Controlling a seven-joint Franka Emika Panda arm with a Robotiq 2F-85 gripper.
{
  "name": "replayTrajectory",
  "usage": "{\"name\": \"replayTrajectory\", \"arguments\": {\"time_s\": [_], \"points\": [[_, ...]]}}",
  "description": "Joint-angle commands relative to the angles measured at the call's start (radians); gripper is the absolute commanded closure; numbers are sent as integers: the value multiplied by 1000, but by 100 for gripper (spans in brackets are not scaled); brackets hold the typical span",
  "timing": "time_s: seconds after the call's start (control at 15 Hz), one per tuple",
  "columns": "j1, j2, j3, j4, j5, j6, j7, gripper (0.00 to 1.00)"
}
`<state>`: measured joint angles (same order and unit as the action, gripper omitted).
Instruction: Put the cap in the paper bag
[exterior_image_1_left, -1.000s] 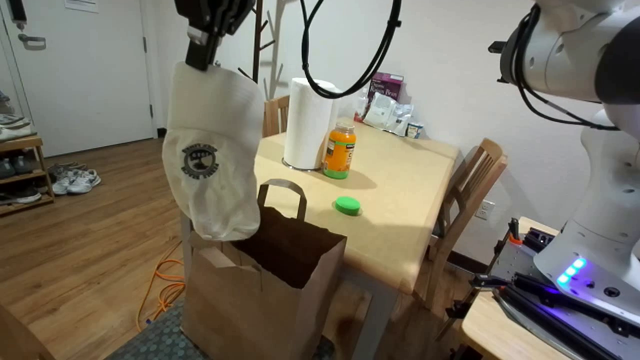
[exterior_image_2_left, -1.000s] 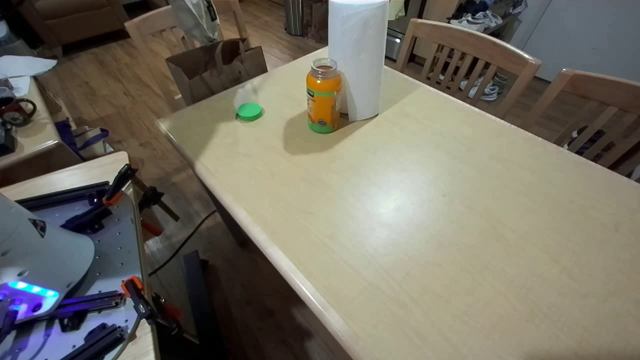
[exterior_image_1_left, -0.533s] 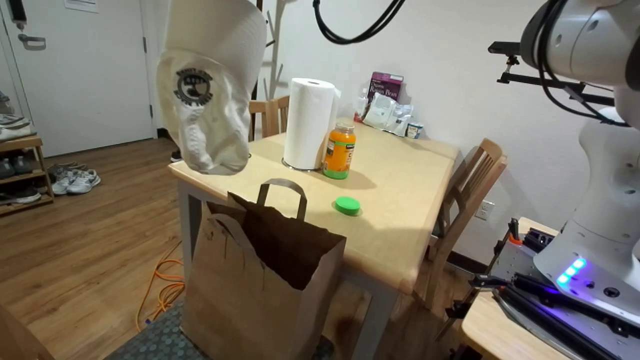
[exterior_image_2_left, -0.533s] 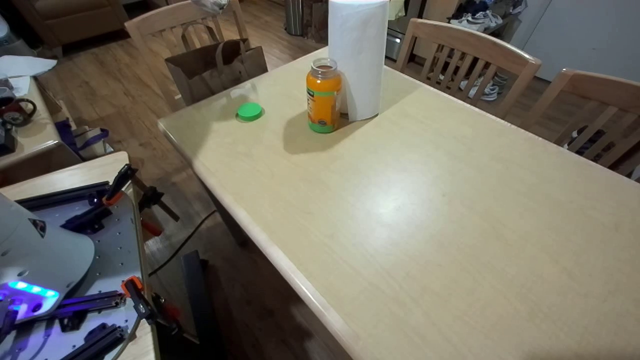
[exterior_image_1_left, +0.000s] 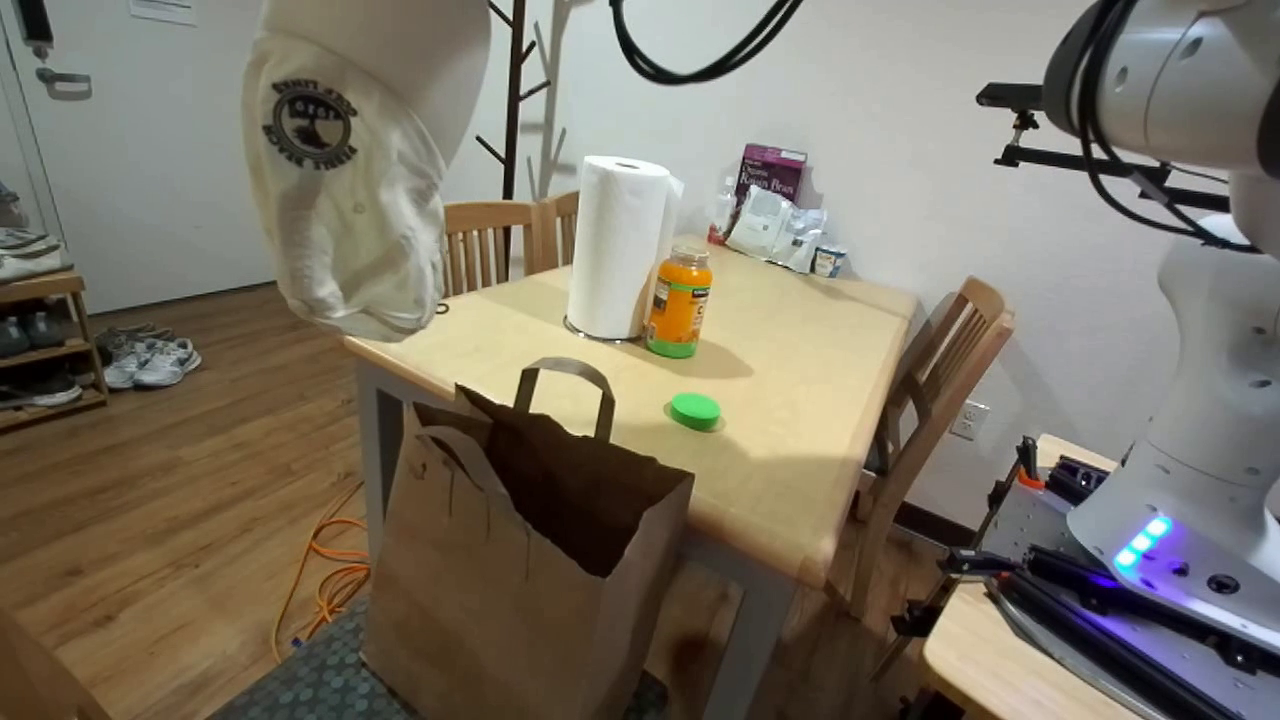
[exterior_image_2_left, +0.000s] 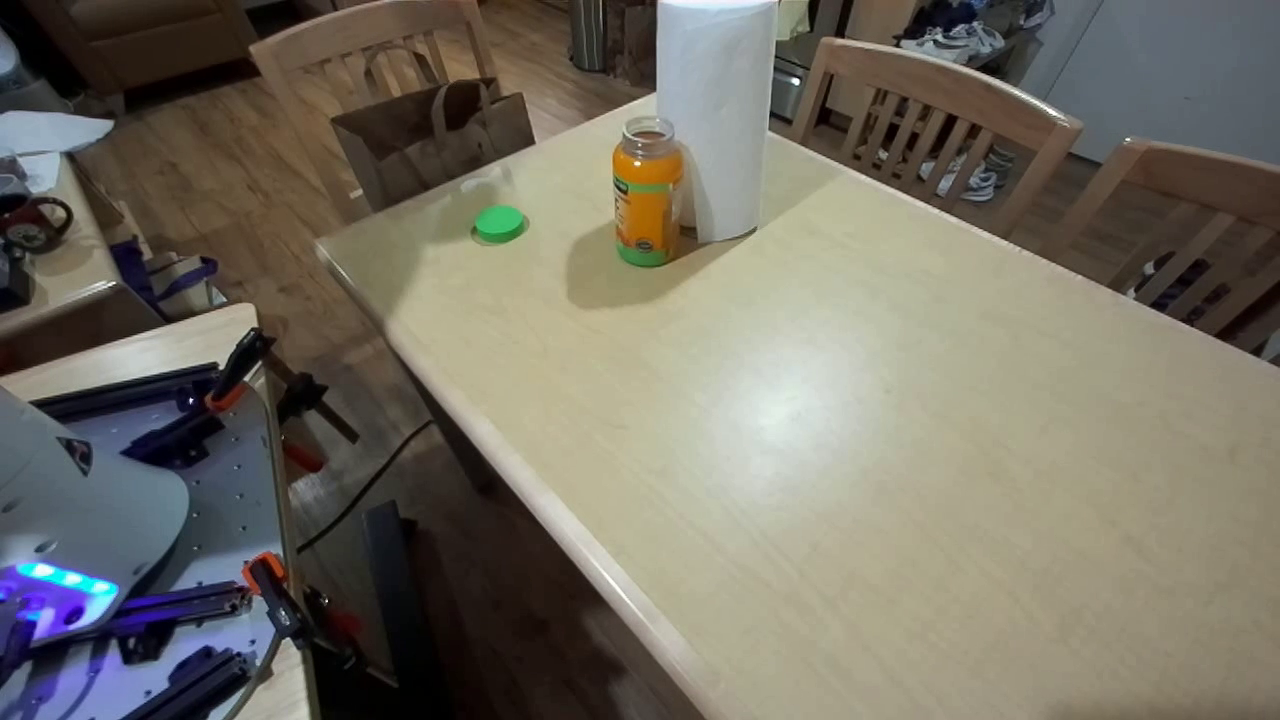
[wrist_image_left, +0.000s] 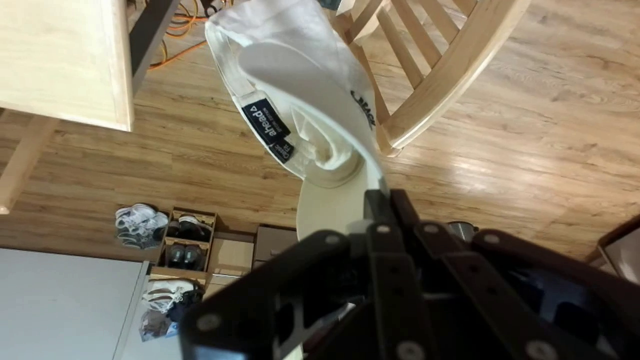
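A white cap (exterior_image_1_left: 345, 180) with a dark round logo hangs in the air at the upper left in an exterior view, above and left of the paper bag's opening. In the wrist view my gripper (wrist_image_left: 388, 197) is shut on the edge of the cap's brim, and the cap (wrist_image_left: 305, 65) spreads away from the fingertips. The brown paper bag (exterior_image_1_left: 500, 600) stands open on a chair beside the table; it also shows in an exterior view (exterior_image_2_left: 405, 170). My gripper is outside both exterior views. The bag cannot be made out in the wrist view.
The table (exterior_image_1_left: 790, 350) bears a paper towel roll (exterior_image_1_left: 620, 250), an orange bottle (exterior_image_1_left: 680, 305) and a green lid (exterior_image_1_left: 695, 411). The bag's far handle (exterior_image_1_left: 565, 370) stands up above its rim. A chair back (wrist_image_left: 450, 85) is near the cap in the wrist view.
The cap has risen from in front of the bag's opening, then shifted left, and has left one exterior view at the top. The bag's near handle stands more upright. The cap stays gripped.
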<state>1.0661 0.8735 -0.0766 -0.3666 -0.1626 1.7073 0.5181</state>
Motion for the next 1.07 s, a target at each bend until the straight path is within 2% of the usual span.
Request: {"name": "replayTrajectory", "arguments": {"time_s": [0.0, 0.2, 0.27, 0.4, 0.6, 0.67, 1.0], "points": [[-14, -29, 12, -19, 14, -78, 22, 99], [-61, -26, 13, -10, -10, -74, -226, 99], [-27, -9, 6, -5, -9, -67, -100, 96], [-55, -11, 8, -5, -11, -66, -176, 96], [-69, -11, 8, -13, -15, -76, -222, 99], [-83, -13, 23, -13, 10, -77, -202, 99], [-113, -51, 48, -19, 71, -204, 25, 99]]}}
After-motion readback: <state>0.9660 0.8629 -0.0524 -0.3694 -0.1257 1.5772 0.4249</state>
